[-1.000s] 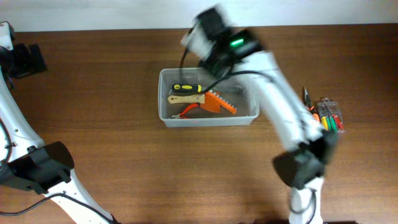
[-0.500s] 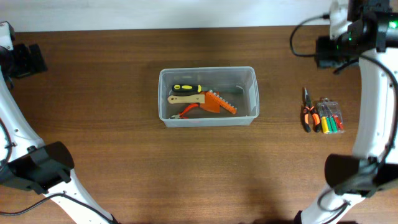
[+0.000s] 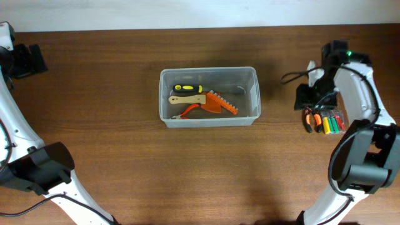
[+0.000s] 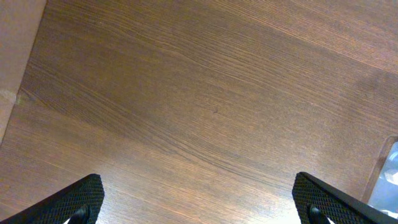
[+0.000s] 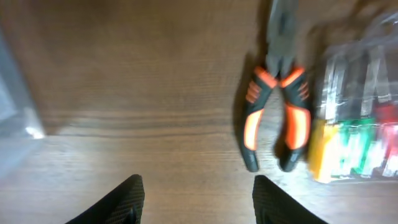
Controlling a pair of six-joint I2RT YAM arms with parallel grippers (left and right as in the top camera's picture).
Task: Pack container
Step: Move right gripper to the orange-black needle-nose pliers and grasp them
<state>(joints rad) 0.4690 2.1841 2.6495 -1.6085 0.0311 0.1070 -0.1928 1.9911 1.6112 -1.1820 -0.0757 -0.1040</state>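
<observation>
The clear container (image 3: 164,94) stands mid-table and holds a yellow-black screwdriver (image 3: 187,88), a wooden-handled tool (image 3: 186,99), an orange piece (image 3: 222,104) and red-handled pliers (image 3: 186,113). My right gripper (image 3: 305,99) is open and empty, low over the table just left of the orange-black pliers (image 3: 308,119). In the right wrist view the pliers (image 5: 277,118) lie ahead and to the right of the open fingers (image 5: 199,199), blurred. My left gripper (image 3: 25,59) is open at the far left over bare wood (image 4: 199,205).
A small clear case of coloured screwdrivers (image 3: 332,119) lies right of the pliers; it also shows in the right wrist view (image 5: 357,124). A corner of the container shows at the left edge of the right wrist view (image 5: 12,93) and the right edge of the left wrist view (image 4: 388,177).
My right arm swung from over the container to the back right, then came down beside the orange-black pliers. The left arm and the container's contents have not moved.
</observation>
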